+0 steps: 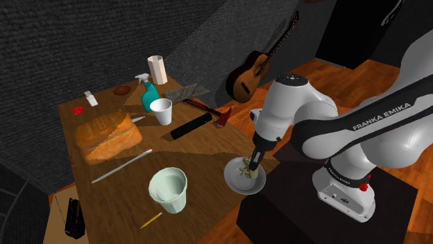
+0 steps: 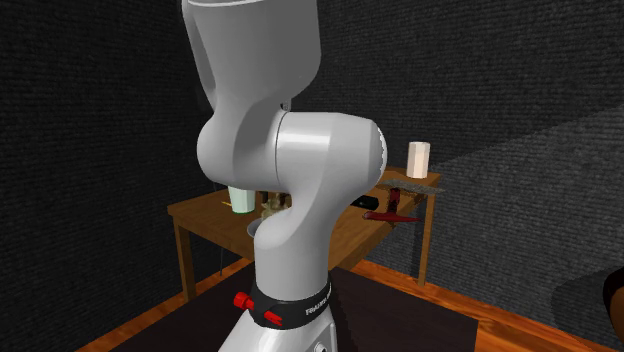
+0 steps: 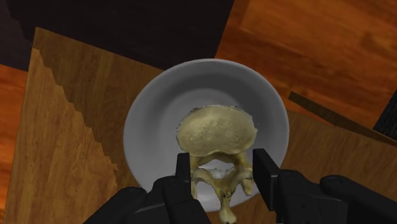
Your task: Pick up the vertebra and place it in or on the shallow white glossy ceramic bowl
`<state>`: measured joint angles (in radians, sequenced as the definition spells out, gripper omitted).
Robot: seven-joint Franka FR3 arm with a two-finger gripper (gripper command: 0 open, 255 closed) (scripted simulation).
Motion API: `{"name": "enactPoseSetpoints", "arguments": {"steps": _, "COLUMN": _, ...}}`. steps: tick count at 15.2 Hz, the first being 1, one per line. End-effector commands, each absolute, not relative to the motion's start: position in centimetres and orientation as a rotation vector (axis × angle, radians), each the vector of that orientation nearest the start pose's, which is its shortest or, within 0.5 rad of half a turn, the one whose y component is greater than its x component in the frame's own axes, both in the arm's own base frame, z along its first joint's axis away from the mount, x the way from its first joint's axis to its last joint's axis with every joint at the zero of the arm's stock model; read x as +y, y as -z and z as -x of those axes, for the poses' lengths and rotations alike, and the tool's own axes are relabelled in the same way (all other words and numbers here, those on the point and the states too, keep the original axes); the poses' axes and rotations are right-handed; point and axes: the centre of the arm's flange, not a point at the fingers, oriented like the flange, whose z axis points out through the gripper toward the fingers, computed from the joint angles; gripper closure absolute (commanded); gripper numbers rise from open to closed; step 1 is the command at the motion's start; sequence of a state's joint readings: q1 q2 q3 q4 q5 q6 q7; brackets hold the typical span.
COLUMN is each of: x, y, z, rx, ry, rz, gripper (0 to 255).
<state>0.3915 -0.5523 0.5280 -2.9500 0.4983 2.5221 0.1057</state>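
The vertebra [image 3: 216,130], a yellowish bone, sits over the middle of the shallow white bowl [image 3: 146,127]. My gripper [image 3: 222,162] is shut on the vertebra's narrow arch, one black finger pressed against each side. In the shoulder view the gripper [image 1: 254,165] points down into the bowl [image 1: 236,183], and the vertebra [image 1: 242,170] shows just under its tip. The bowl stands at the table's near corner, close to the stand.
On the wooden table [image 1: 201,149] are a pale green cup [image 1: 168,189], a white cup [image 1: 162,110], a bread loaf [image 1: 105,135], a teal spray bottle [image 1: 148,96], a red-headed hammer [image 1: 208,109], a black-handled tool [image 1: 189,127] and a pencil [image 1: 150,220]. A guitar [image 1: 253,69] leans behind.
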Motion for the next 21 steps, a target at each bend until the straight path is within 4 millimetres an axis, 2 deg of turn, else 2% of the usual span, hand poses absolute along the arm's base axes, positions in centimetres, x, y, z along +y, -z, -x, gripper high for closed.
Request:
{"name": "enactPoseSetpoints", "arguments": {"steps": 1, "x": 23.7, "y": -29.4, "z": -22.3, "rx": -0.551, "ry": 0.126, "rz": 3.004, "gripper": 255}}
{"name": "enactPoseSetpoints", "arguments": {"steps": 3, "x": 23.7, "y": -28.4, "z": -22.3, "rx": -0.551, "ry": 0.126, "rz": 3.004, "gripper": 255}}
{"name": "enactPoseSetpoints", "arguments": {"steps": 11, "x": 23.7, "y": -28.4, "z": -22.3, "rx": -0.551, "ry": 0.126, "rz": 3.004, "gripper": 255}}
{"name": "enactPoseSetpoints", "arguments": {"steps": 12, "x": 23.7, "y": -28.4, "z": -22.3, "rx": -0.551, "ry": 0.126, "rz": 3.004, "gripper": 0}}
{"name": "enactPoseSetpoints", "arguments": {"steps": 17, "x": 23.7, "y": -28.4, "z": -22.3, "rx": -0.551, "ry": 0.126, "rz": 3.004, "gripper": 0}}
{"name": "enactPoseSetpoints", "arguments": {"steps": 21, "x": 23.2, "y": -33.4, "z": -21.9, "rx": -0.551, "ry": 0.126, "rz": 3.004, "gripper": 0}}
